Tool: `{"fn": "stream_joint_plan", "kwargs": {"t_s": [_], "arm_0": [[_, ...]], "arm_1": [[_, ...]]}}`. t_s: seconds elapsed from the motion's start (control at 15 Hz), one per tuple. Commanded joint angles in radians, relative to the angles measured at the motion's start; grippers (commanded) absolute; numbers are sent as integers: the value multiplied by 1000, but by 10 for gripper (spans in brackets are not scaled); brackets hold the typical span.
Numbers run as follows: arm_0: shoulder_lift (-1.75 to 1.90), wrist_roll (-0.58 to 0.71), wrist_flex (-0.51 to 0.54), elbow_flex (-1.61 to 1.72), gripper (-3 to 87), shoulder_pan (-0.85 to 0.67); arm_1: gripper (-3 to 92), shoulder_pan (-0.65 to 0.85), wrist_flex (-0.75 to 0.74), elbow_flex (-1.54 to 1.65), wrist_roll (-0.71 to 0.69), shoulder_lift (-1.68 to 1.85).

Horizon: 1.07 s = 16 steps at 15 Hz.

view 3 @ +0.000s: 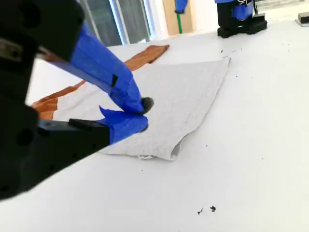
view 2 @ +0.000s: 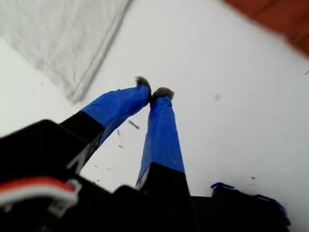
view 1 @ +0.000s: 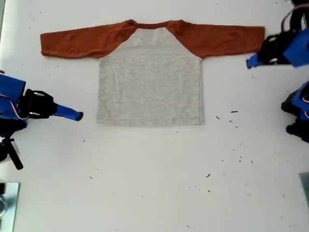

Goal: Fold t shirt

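White table (view 1: 154, 193), dark specks scattered toward exterior view's lower right. T shirt (view 1: 150, 82) spread flat on table, upper centre of exterior view: grey body, rust-orange sleeves stretched out to both sides, collar toward top edge; no print visible. My first gripper (view 2: 153, 92) at exterior view's right (view 1: 251, 62), just beside end of sleeve, not touching cloth; blue-taped jaws pressed together at tips, nothing between them. My second gripper (view 3: 144, 113) at exterior view's left (view 1: 77, 115), near lower hem corner of grey body, apart from it in exterior view; jaws nearly together, tips close, holding nothing. Metal object (view 1: 7, 205) at exterior view's lower left corner, unidentifiable.
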Motion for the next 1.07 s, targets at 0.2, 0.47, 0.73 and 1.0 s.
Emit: {"fn": "stream_joint_plan", "kwargs": {"t_s": [0.2, 0.47, 0.73, 1.0], "arm_0": [[8, 9, -2, 11, -3, -2], [8, 9, -2, 11, -3, -9], [8, 9, -2, 11, -3, -9], [8, 9, -2, 11, -3, -3]], "arm_1": [[35, 394, 173, -830, -357, -611], [249, 465, 187, -804, -396, -640], [354, 522, -115, -345, -489, -566], [319, 601, -569, 107, -569, -583]]}}
